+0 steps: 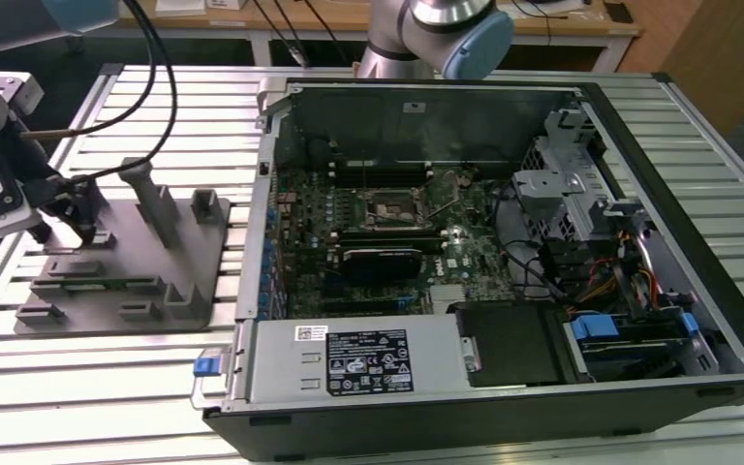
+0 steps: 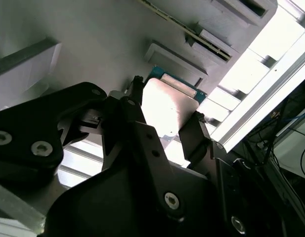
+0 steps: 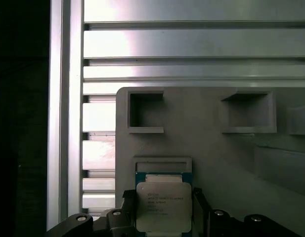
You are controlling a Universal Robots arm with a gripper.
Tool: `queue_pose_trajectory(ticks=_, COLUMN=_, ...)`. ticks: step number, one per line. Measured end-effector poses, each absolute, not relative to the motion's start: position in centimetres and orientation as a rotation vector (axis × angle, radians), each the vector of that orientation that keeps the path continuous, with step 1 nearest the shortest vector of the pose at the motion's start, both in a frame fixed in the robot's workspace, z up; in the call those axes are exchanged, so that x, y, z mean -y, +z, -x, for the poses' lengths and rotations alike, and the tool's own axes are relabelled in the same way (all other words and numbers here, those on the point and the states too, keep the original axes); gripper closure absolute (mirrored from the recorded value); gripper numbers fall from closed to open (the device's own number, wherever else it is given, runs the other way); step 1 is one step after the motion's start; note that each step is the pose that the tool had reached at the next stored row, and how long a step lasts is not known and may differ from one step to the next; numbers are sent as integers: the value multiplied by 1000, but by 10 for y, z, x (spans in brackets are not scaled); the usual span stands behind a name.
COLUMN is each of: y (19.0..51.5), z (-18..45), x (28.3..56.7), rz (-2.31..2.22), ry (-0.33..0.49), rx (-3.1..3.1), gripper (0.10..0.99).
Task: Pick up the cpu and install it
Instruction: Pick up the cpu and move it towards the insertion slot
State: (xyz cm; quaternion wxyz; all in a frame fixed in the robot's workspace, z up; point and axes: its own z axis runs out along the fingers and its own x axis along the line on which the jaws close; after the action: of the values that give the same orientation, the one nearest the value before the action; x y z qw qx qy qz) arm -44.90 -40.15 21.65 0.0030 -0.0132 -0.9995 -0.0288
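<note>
The cpu [image 3: 163, 203] is a small square chip with a pale metal top on a green board, lying at a shallow pocket of the grey fixture [image 3: 211, 148]. My gripper [image 3: 163, 215] straddles it, a black finger pressed against each of two opposite edges. In the second wrist view the fingers [image 2: 194, 129] clamp the bright cpu [image 2: 167, 106] from both sides. In the exterior view the gripper [image 1: 69, 232] hangs low over the fixture [image 1: 127, 281] at the view's left. The open computer case [image 1: 476, 242] lies beside it, with its empty socket [image 1: 391, 208] near the board's middle.
Upright posts [image 1: 152, 199] rise from the fixture close to the gripper. Cables [image 1: 127, 116] trail from the wrist. The case walls [image 1: 268, 194] stand between the fixture and the motherboard. The slatted aluminium table [image 1: 88, 387] runs under everything, and the arm's base [image 1: 411, 39] sits behind the case.
</note>
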Motion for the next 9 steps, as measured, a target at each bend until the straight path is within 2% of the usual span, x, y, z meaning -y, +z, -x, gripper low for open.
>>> queue_pose_trajectory(ticks=9, y=227, z=449, x=401, rz=41, ry=-90, rx=3134, gripper=545)
